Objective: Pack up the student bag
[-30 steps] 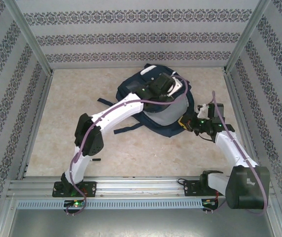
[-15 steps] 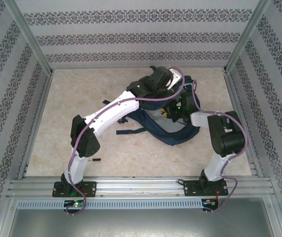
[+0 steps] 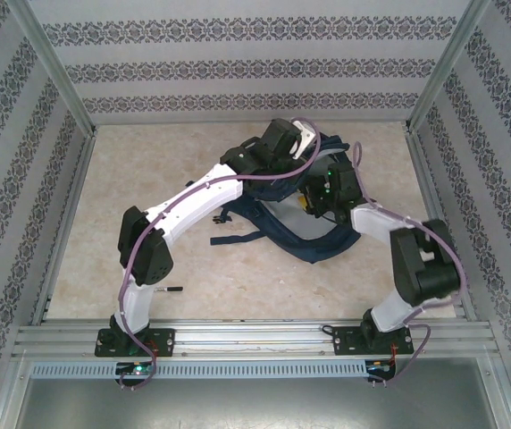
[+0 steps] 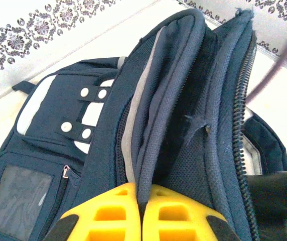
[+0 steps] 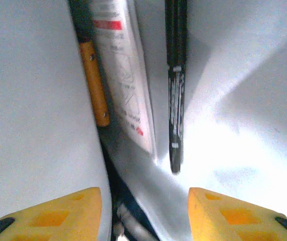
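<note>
Bag pos: student bag [image 3: 322, 248] lies on bench [image 3: 139, 170], centre-far, under both arms.
Bag front: seen from left wrist [image 4: 48, 150]; navy w/ white patches, snap tabs, a clear window pocket [image 4: 15, 193] w/ zip beside it.
Bag state: main compartment unzipped, mouth gaping; zip teeth run along the open rim.
L gripper: [image 3: 302, 136] over bag's far end; from its wrist cam [image 4: 141, 201] jaws clenched on padded navy rim of the student bag, fabric pinched between yellow fingers [image 4: 103, 216].
R gripper: [image 3: 318, 198] dips into bag mouth; inside view [image 5: 146, 201] jaws released, wide gap, nothing gripped.
Inside: grey lining [image 5: 28, 100]; black pen [image 5: 176, 90], orange stick [image 5: 94, 85] (pencil or marker, cannot tell), white printed sheet [image 5: 123, 75] w/ red marks, lying side by side.
Strap: dark strap [image 3: 235, 237] trails on bench, near-left of bag.
</note>
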